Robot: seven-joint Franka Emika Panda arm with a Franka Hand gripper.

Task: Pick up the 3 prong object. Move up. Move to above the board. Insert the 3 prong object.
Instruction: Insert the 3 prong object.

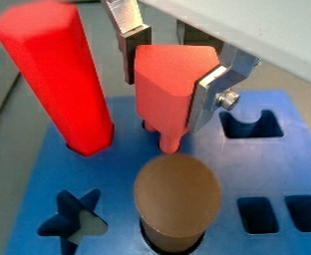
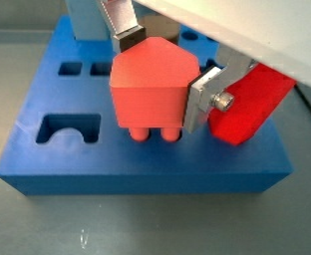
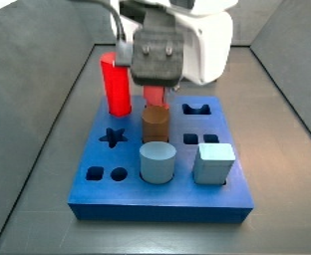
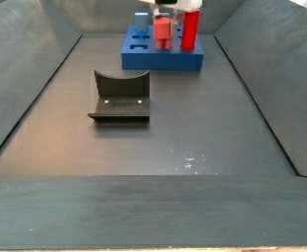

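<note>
The salmon-red 3 prong object (image 2: pixel 152 88) is gripped between the silver fingers (image 2: pixel 206 98) of the gripper (image 2: pixel 165 70), its rounded prongs resting just on the top face of the blue board (image 2: pixel 132 164). A bright red post (image 2: pixel 251 105) is seen at 3 o'clock of it, an arch-shaped hole (image 2: pixel 68 129) at 8 o'clock.

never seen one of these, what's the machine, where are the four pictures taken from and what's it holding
It is a robot arm ending in a two-finger gripper. Two pictures come from cameras on its wrist, two from cameras beside the table. The gripper is over the thick blue board with shaped holes and grips a salmon-red pronged block, its prongs at the board's top. Already in the board: a bright red post, a brown cylinder, a grey cylinder and a grey cube. A dark bracket fixture stands on the floor.
</note>
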